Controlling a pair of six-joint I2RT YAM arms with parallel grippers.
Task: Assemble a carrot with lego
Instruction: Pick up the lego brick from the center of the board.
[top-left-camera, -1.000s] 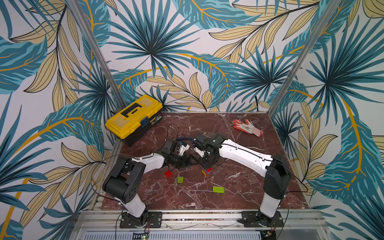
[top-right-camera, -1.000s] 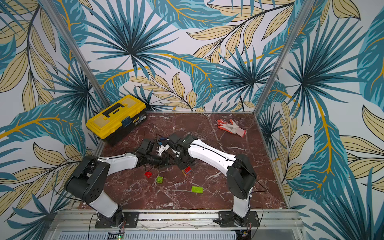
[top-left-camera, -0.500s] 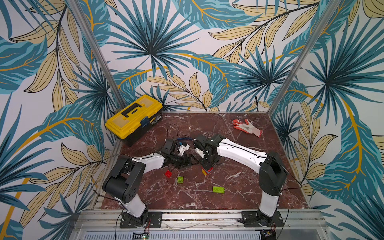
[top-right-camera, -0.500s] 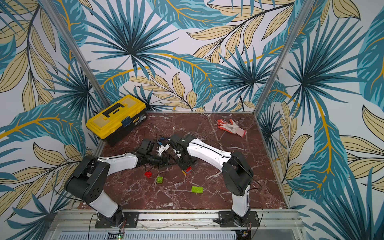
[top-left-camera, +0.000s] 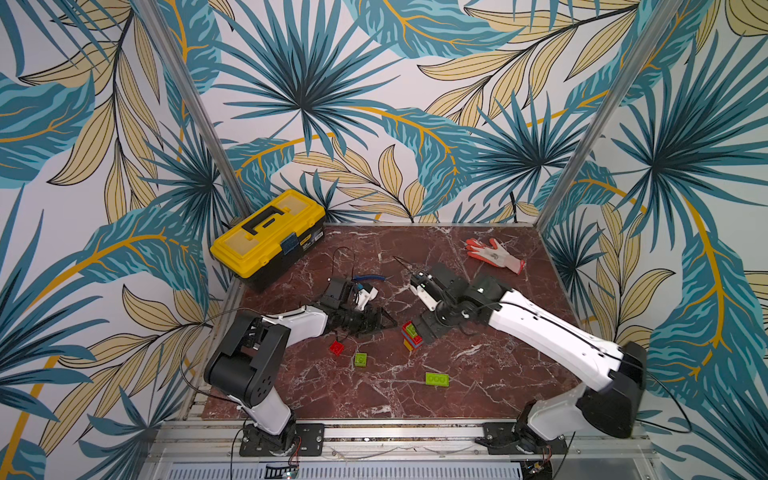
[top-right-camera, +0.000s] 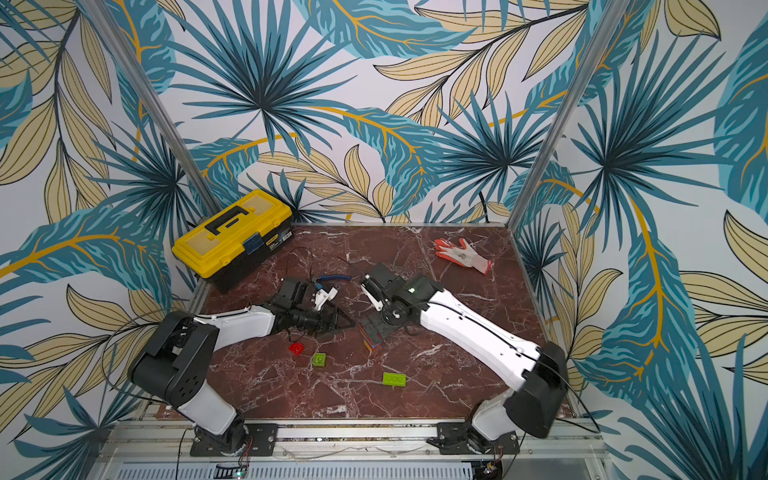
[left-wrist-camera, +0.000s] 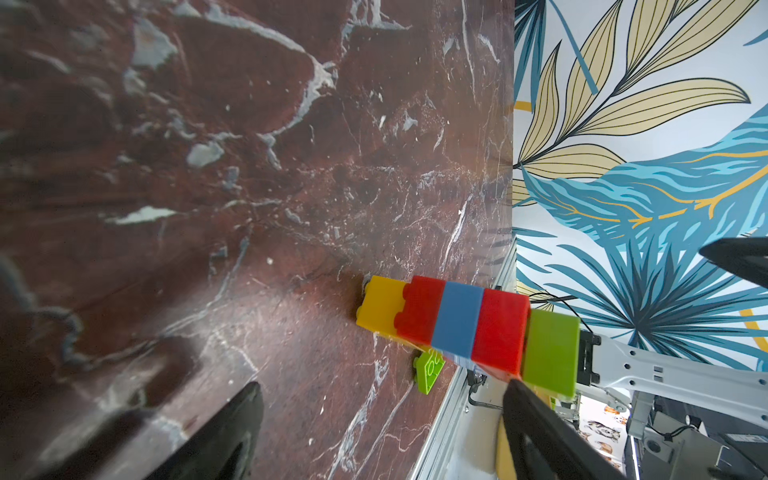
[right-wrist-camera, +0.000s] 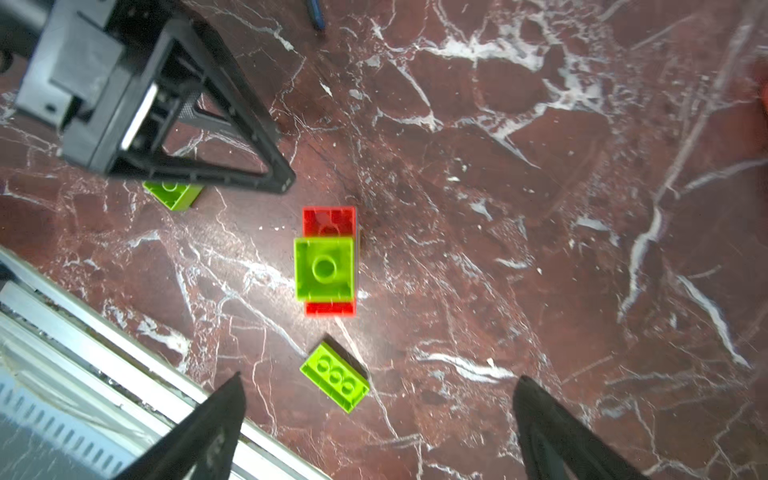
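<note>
Though gripped by nothing, standing upright near the middle of the marble table (top-left-camera: 478, 395): carrot (top-left-camera: 411, 336), yellow at the base, then red, blue, red, green on top; right gripper (right-wrist-camera: 378, 382) straight above it, jaws spread wide and empty; left gripper (left-wrist-camera: 380, 388) low and close by, pointed at it, jaws likewise wide, holding nothing; on the table nearby, each apart from the others, red brick (top-left-camera: 336, 347), small green brick (top-left-camera: 360, 359), long green brick (top-left-camera: 436, 380); at the back, yellow toolbox (top-left-camera: 266, 232) in one corner, glove (top-left-camera: 496, 257) toward the other.
</note>
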